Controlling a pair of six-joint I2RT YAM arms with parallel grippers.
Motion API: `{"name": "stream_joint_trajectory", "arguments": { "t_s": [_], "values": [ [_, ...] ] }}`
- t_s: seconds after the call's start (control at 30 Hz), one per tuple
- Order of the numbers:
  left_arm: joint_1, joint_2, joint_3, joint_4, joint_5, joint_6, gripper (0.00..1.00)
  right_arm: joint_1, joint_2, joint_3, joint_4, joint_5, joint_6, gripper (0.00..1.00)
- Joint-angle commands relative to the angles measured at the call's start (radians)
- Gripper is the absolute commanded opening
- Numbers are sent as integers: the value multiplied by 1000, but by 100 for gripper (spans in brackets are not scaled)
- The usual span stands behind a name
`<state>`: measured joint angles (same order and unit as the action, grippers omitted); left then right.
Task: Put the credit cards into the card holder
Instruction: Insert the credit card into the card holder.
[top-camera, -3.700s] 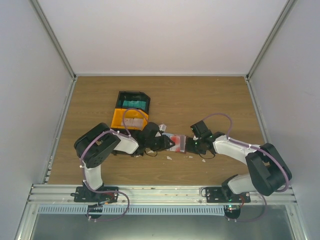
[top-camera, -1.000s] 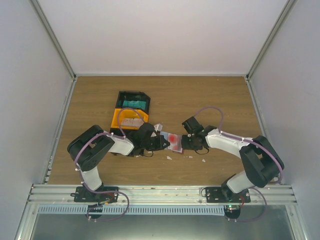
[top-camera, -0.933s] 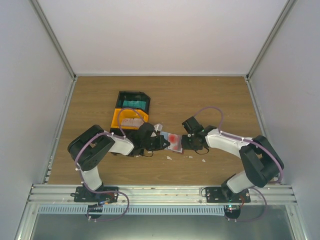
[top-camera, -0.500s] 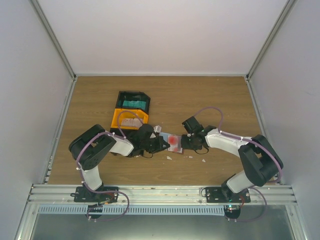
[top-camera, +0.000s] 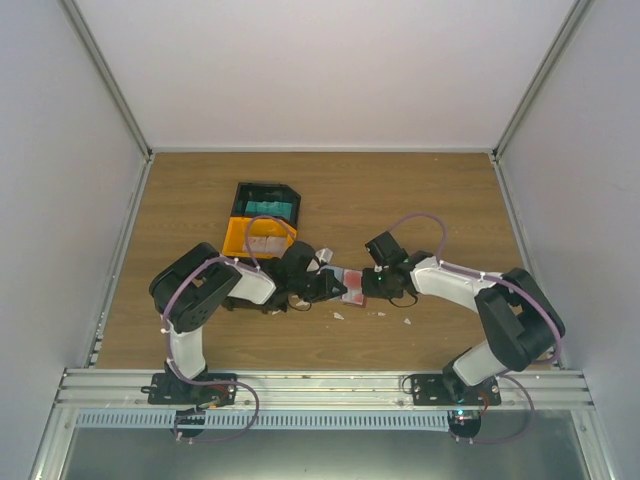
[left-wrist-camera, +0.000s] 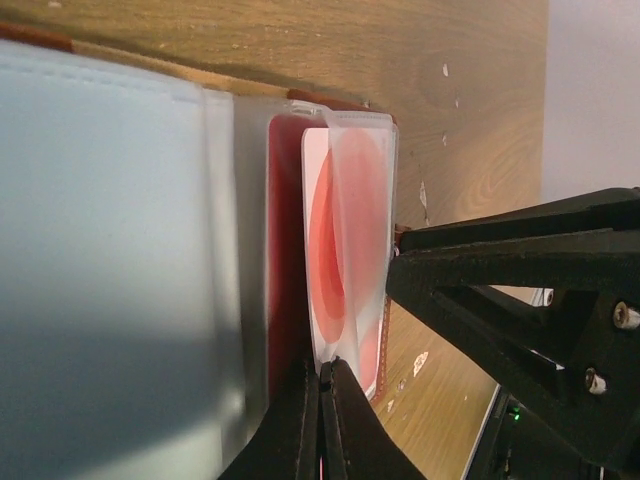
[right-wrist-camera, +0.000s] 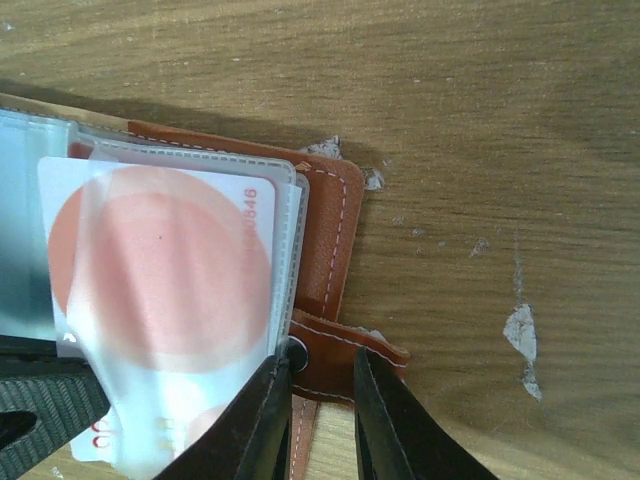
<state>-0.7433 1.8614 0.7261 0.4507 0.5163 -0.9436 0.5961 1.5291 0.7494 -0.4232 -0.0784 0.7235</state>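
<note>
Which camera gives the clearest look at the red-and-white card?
Right wrist: it faces the red-and-white card flat, inside a clear sleeve. Left wrist sees it nearly edge-on; the top view shows only a small red patch.

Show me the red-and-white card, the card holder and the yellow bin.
red-and-white card (right-wrist-camera: 170, 250), right wrist view, red circle.
card holder (right-wrist-camera: 328, 235), right wrist view, leather edge.
yellow bin (top-camera: 232, 238), top view, left wall.
</note>
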Motion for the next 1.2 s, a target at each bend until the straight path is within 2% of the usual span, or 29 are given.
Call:
{"name": "stream_joint_trajectory", "arguments": {
  "t_s": [0.0, 0.2, 0.47, 0.7, 0.9, 1.03, 1.17],
  "values": [
    [2, 45, 38, -67, 54, 87, 0, 5, 65, -38, 41, -70, -12, 19],
    [4, 38, 77, -155, 59, 155, 8, 2, 23, -20, 19, -24, -11, 20],
    [5, -66, 141, -365, -30, 257, 34, 2, -111, 44, -78, 107, 11, 31],
    [4, -126, 153, -480, -104, 275, 56, 1, -157, 45, -98, 139, 17, 35],
    [-2, -69, 225, -504, -113, 303, 55, 3, -171, 15, -79, 141, 21, 35],
    [-7, -3, 288, -535, -127, 335, 48, 2, -176, 1, -67, 143, 22, 35],
    [-20, 33, 334, -563, -118, 360, 34, 3, -177, -8, -58, 144, 25, 35]
  ]
}}
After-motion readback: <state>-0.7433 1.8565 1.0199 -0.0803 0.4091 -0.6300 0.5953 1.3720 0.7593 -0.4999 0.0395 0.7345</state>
